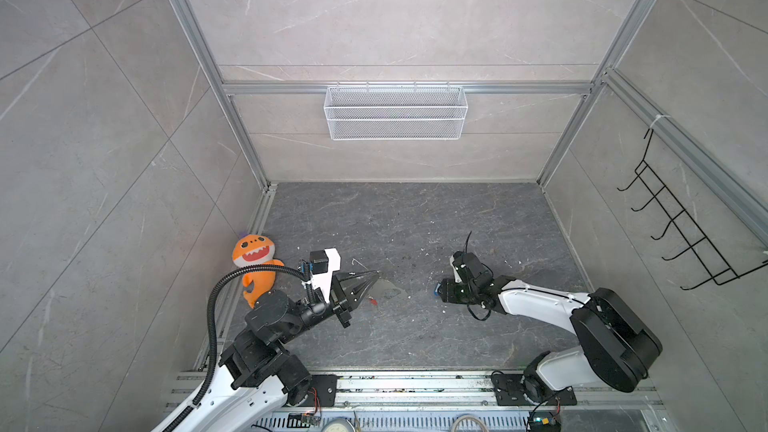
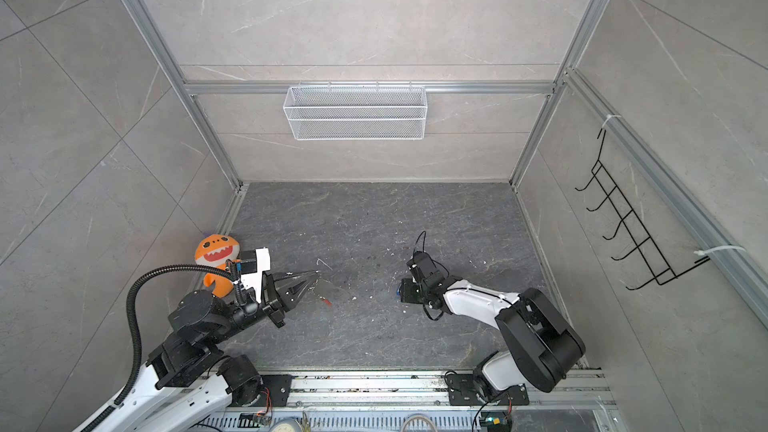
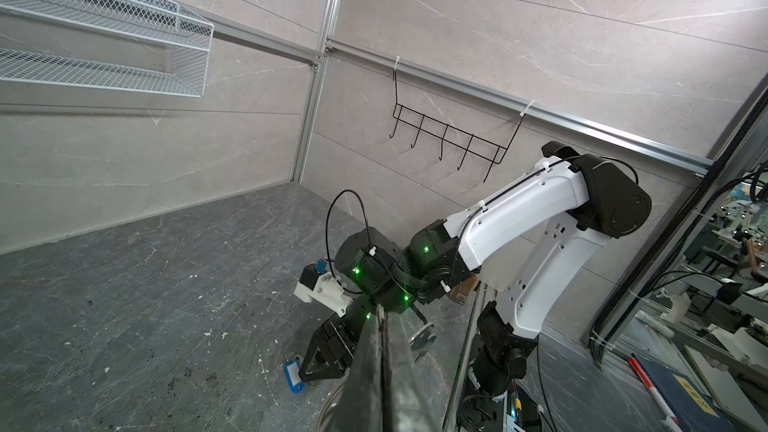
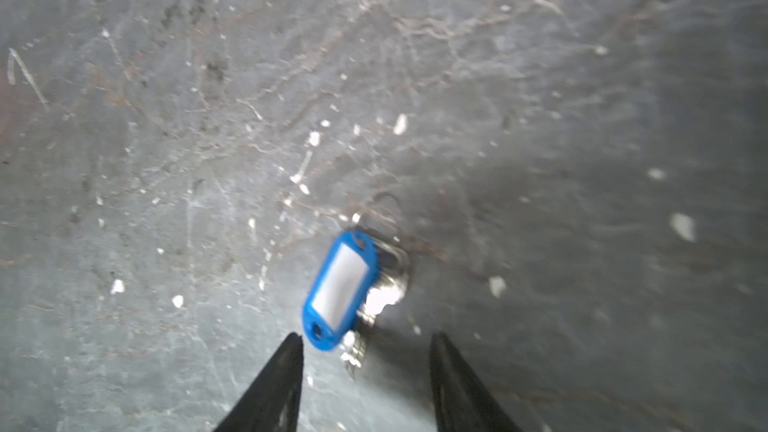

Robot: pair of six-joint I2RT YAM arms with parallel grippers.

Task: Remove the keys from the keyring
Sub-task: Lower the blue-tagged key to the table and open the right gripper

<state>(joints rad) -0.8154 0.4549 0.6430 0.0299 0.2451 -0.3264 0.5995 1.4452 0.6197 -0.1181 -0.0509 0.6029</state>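
Dark stone floor [image 1: 415, 218], scuffed and flecked with white chips; only the right gripper is low over it.

Orange plush toy [image 1: 254, 257] sits behind the left gripper, close by its wrist.

Left gripper [image 1: 374, 274]: jaws pressed together. From its wrist camera I see the keyring [image 3: 422, 336] — the grey oval fob sticks out on one side of the closed fingers and a silver loop on the other. I read it as pinched between them.

Right gripper [image 4: 365, 335]: pointed down at the floor, jaws partly apart, clamping nothing.

Blue-tagged key [image 4: 338, 284] lies on the floor just ahead of the right gripper's fingertips. The tag's near end is just beside one fingertip, with the metal parts sticking out from under the tag. The picture is blurred, so I cannot tell whether they touch.

Red-tagged key [image 1: 373, 301] — a small red spot just beside the left gripper's tip, well apart from the blue one. I cannot tell whether it is on or off the ring.
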